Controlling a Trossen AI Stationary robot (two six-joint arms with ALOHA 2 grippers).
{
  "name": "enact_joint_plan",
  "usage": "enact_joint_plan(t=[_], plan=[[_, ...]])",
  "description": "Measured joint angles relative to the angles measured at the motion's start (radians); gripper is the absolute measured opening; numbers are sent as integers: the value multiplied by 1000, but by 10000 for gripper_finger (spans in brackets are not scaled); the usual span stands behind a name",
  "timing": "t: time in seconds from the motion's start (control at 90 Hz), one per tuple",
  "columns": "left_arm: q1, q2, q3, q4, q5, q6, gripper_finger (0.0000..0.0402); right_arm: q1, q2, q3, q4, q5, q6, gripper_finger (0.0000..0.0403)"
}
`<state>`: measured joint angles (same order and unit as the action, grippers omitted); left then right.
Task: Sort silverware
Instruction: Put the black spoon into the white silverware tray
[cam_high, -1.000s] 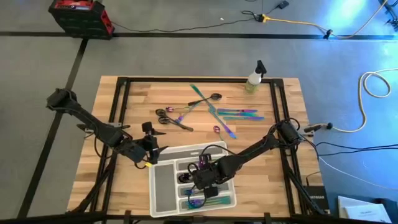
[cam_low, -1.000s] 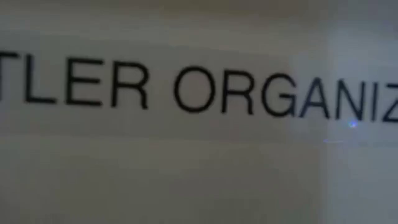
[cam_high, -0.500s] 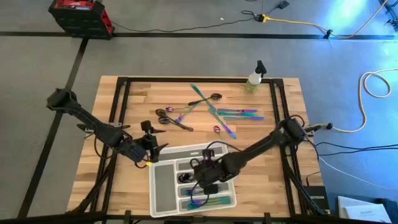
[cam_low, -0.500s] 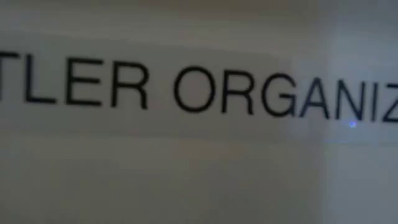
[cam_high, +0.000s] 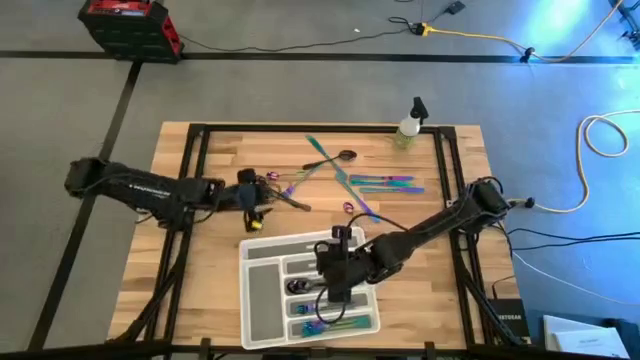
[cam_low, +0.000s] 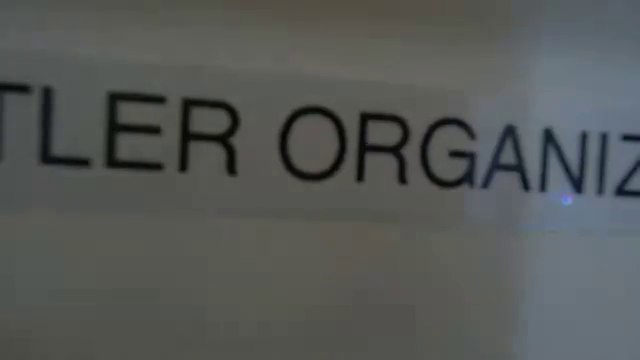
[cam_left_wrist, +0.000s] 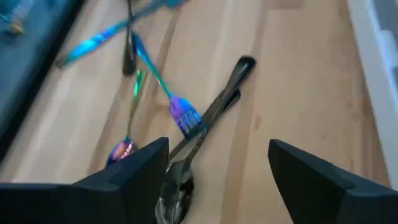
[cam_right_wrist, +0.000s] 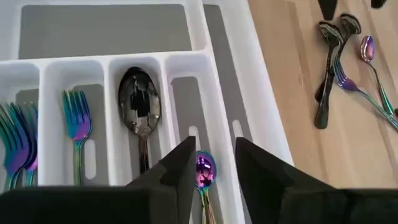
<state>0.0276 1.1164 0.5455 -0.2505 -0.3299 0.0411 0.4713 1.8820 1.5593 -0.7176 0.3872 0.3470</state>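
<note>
Loose silverware lies on the wooden table: iridescent pieces (cam_high: 350, 180) toward the far side, and a small pile of dark spoons and a fork (cam_high: 282, 194) left of them. My left gripper (cam_left_wrist: 217, 180) is open just above the dark pile (cam_left_wrist: 205, 118), one finger on each side of it. The white compartment tray (cam_high: 258, 300) at the near edge holds iridescent forks (cam_right_wrist: 76, 124) and a dark spoon (cam_right_wrist: 140, 106). My right gripper (cam_right_wrist: 214, 165) hovers over the tray, fingers narrowly apart. A small purple spoon (cam_right_wrist: 204, 171) shows between them in a narrow compartment. My right gripper points down into the tray with the purple spoon's bowl (cam_right_wrist: 205, 167) in the gap between its fingers. Whether either finger touches the spoon cannot be told; its handle runs back out of sight between them.
A spray bottle (cam_high: 408, 125) stands at the far right of the table. The low view is filled by the tray's wall (cam_low: 320, 280) with black lettering. The tray's long left compartment (cam_right_wrist: 99, 31) holds nothing. Bare wood lies left of the tray.
My left gripper has swung from beside the tray's left corner toward the far edge and a little right, ending over the dark pile. My right arm has drawn slightly toward the table's right edge, its gripper staying over the tray.
</note>
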Motion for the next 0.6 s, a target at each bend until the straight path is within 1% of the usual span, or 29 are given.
enact_joint_plan(t=[0.067, 0.156, 0.233, 0.333, 0.456, 0.511, 0.6], plan=[[83, 25, 1, -16, 64, 36, 263, 0, 0, 0, -4, -6, -11, 97], [171, 70, 1, -51, 77, 71, 263, 0, 0, 0, -4, -6, -14, 97], [213, 113, 1, -52, 96, 87, 263, 0, 0, 0, -4, -6, -14, 97], [210, 166, 1, 4, 110, 107, 263, 0, 0, 0, -4, -6, -14, 97], [179, 231, 1, 81, 99, 113, 263, 0, 0, -1, -10, -6, -14, 97], [160, 262, 1, 97, 66, 115, 263, 0, 0, -1, -11, -6, -14, 97], [134, 309, 1, 105, -33, 116, 263, 0, 0, -1, -14, -6, -6, 97]])
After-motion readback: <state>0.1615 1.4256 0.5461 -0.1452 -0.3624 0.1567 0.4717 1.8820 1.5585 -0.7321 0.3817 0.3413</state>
